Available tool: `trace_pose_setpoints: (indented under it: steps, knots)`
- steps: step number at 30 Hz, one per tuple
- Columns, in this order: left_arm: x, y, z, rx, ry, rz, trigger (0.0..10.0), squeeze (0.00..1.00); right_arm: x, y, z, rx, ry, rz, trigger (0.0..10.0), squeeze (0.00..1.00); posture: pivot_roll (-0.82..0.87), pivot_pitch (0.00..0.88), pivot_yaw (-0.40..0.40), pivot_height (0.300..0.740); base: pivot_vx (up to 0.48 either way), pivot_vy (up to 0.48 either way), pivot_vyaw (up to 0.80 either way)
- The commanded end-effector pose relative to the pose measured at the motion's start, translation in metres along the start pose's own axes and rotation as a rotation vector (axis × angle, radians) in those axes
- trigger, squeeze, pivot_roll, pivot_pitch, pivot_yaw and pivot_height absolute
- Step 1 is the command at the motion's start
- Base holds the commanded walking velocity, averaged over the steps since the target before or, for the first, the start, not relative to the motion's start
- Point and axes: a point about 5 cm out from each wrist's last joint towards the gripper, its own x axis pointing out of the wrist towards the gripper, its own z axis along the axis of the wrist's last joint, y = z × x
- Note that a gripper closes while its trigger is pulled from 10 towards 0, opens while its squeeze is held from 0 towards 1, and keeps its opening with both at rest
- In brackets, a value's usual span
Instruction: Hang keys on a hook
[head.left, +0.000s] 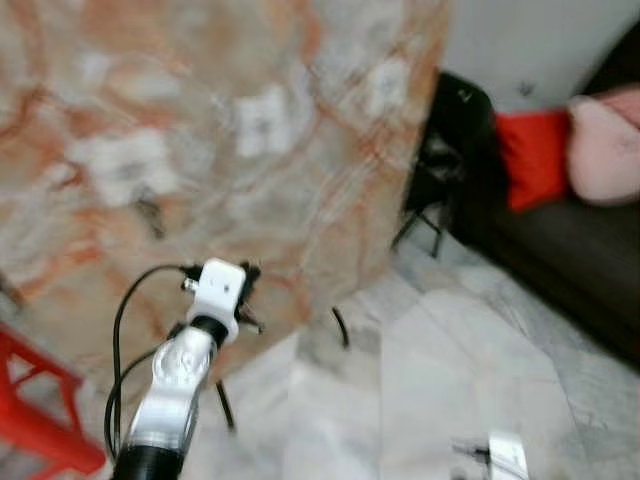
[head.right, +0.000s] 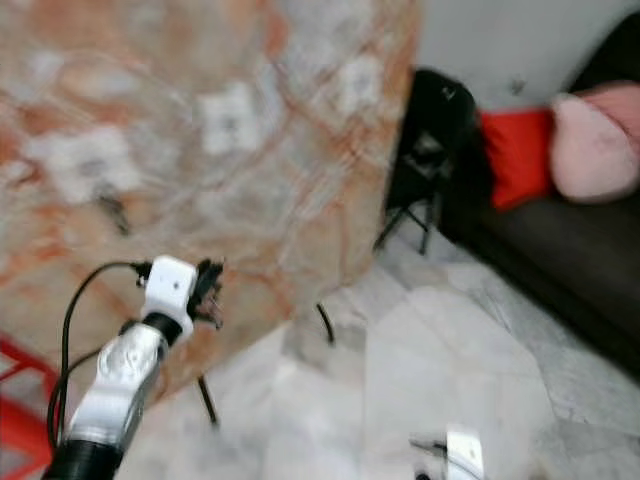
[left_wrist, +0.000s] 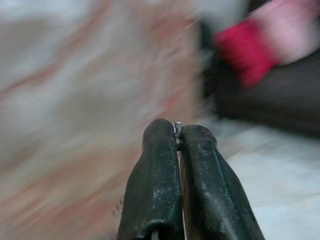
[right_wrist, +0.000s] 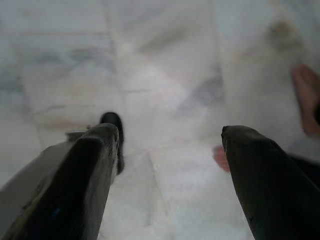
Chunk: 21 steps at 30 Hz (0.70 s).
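Black fingers of left gripper (left_wrist: 178, 145) pinched tight on a small metal bit, likely the keys (left_wrist: 177, 129), raised before marbled tabletop (head.left: 200, 120) for carrying; right gripper (right_wrist: 167, 165) hangs wide open, empty, over floor.

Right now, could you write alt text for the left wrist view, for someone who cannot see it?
Two black fingers of the left tool are pressed shut on a small metal tip, likely part of the keys. Behind them, all blurred, are an orange-veined marble slab, a red cushion on a dark sofa and pale floor.
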Motion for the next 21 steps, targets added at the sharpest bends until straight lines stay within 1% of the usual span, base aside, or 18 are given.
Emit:
trace_pose_setpoints:
  steps: [1, 3, 5, 13, 15, 17, 21]
  knots:
    - [0.000, 0.005, 0.009, 0.003, -0.031, 0.009, 10.0, 0.00, 0.001, 0.004, 0.008, 0.014, -0.031, 0.005, 10.0, 0.00, 0.08, 0.000, -0.049, 0.740, 0.000, 0.000, 0.00]
    - [0.001, 0.002, 0.010, -0.010, -0.040, 0.009, 10.0, 0.00, 0.001, 0.004, 0.008, 0.011, -0.033, 0.005, 10.0, 0.00, 0.08, 0.000, -0.049, 0.740, 0.000, 0.000, 0.00]
    - [0.003, -0.001, 0.013, -0.043, -0.052, 0.031, 10.0, 0.00, 0.001, 0.005, 0.008, 0.013, -0.035, 0.006, 10.0, 0.00, 0.08, 0.000, -0.049, 0.740, 0.000, 0.000, 0.00]
    - [0.007, 0.001, 0.022, -0.043, -0.077, 0.063, 10.0, 0.00, 0.001, 0.005, 0.009, 0.006, -0.043, 0.010, 10.0, 0.00, 0.08, 0.000, -0.056, 0.740, 0.000, 0.000, 0.00]
    - [0.009, 0.002, 0.025, -0.018, -0.083, 0.060, 10.0, 0.00, 0.001, 0.005, 0.010, 0.005, -0.044, 0.011, 10.0, 0.00, 0.09, 0.000, -0.057, 0.740, 0.000, 0.000, 0.00]
    - [0.010, 0.003, 0.028, 0.053, -0.090, 0.040, 10.0, 0.00, 0.001, 0.005, 0.010, 0.003, -0.043, 0.011, 10.0, 0.00, 0.09, 0.000, -0.057, 0.740, 0.000, 0.000, 0.00]
    - [0.010, 0.004, 0.029, 0.109, -0.094, 0.033, 10.0, 0.00, 0.001, 0.005, 0.010, -0.004, -0.042, 0.010, 10.0, 0.00, 0.09, 0.000, -0.053, 0.740, 0.000, 0.000, 0.00]
